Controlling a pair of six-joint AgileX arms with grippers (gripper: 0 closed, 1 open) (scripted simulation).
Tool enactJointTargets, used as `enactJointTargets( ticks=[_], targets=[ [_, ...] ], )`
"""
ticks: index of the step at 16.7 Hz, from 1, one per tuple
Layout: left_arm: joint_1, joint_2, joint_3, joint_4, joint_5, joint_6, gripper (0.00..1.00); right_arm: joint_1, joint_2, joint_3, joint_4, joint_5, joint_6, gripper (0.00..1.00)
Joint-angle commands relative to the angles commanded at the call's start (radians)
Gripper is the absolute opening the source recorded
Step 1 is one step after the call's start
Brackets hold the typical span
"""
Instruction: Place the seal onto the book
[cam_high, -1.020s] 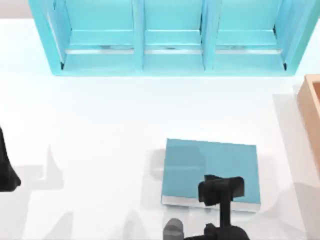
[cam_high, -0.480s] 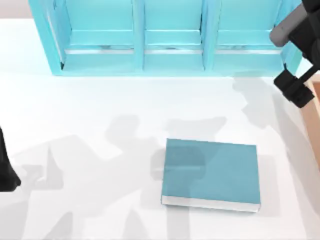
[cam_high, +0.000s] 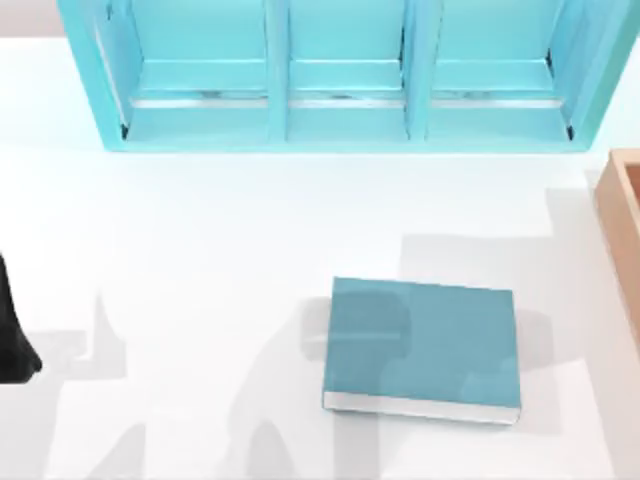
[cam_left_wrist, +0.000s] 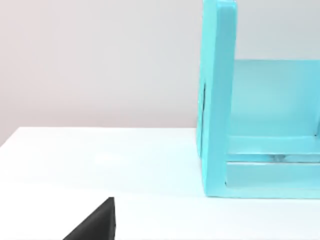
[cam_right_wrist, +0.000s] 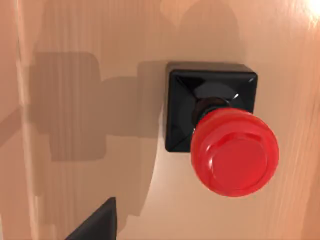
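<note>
The seal (cam_right_wrist: 220, 135), a black square base with a glossy red round knob, stands upright on a light wooden surface (cam_right_wrist: 90, 60) in the right wrist view, seen from close above. A black part of my right gripper (cam_right_wrist: 97, 224) shows at that view's edge, apart from the seal. The book (cam_high: 420, 345), teal with white page edges, lies flat on the white table right of centre, near the front, with nothing on it. My left arm (cam_high: 12, 335) is parked at the table's left edge.
A large light-blue shelf unit (cam_high: 340, 80) spans the back of the table. A wooden box (cam_high: 622, 230) sits at the right edge, beyond the book. Shadows fall across the white table around the book.
My right arm went from above the book's front edge to the back right by the shelf, then out of the top view. The book has not moved.
</note>
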Motion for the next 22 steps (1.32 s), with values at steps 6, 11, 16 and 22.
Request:
enactJointTargets(
  ticks=[6,11,16,22],
  targets=[
    [0.000,0.000,0.000,0.000,0.000,0.000,1.00,-0.042,0.027,0.008,-0.041,-0.038,0.002,1.00],
    [0.000,0.000,0.000,0.000,0.000,0.000,1.00,-0.040,0.036,-0.063,0.033,-0.039,0.005,1.00],
    [0.000,0.000,0.000,0.000,0.000,0.000,1.00,-0.038,0.076,-0.252,0.279,-0.038,0.007,1.00],
    [0.000,0.000,0.000,0.000,0.000,0.000,1.00,-0.038,0.091,-0.310,0.341,-0.038,0.008,1.00]
  ],
)
